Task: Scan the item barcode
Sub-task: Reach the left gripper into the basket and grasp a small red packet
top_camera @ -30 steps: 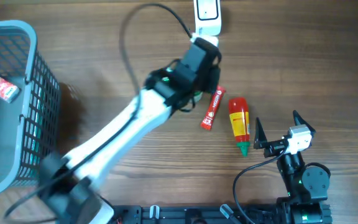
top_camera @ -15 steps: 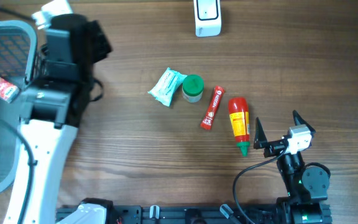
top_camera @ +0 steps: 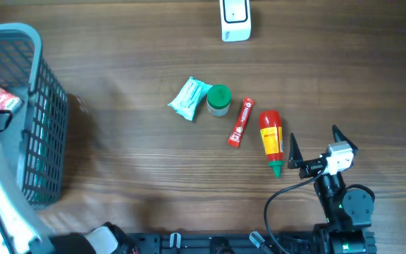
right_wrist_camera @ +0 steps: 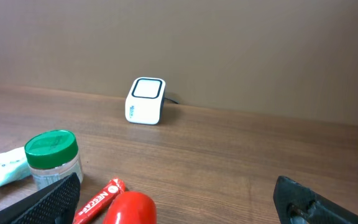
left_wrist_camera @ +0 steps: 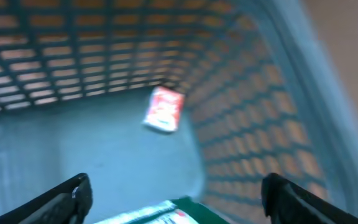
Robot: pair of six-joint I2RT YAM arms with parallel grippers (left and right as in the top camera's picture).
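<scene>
**Desk:** L gripper point(left_wrist_camera: 176, 180), status?

**Photog:** Over the basket point(left_wrist_camera: 253, 124), jaws wide apart, gripping nothing. White-green pack point(left_wrist_camera: 157, 214) sits just below, btwn the fingers; contact can't be told. Farther in, red packet point(left_wrist_camera: 164, 109) lies on the basket floor by the mesh wall.

**Desk:** R gripper point(top_camera: 314, 139)?

**Photog:** Jaws wide, empty, near-right of table point(top_camera: 118, 176). Closest is the sauce bottle point(top_camera: 271, 137), then red tube point(top_camera: 239, 122), green-lid jar point(top_camera: 218, 99), teal pouch point(top_camera: 189, 98). Scanner point(top_camera: 235, 17) is at the far edge.

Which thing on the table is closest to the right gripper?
The red bottle, with its green tip beside the right gripper. The red tube, jar and packet lie farther left.
</scene>
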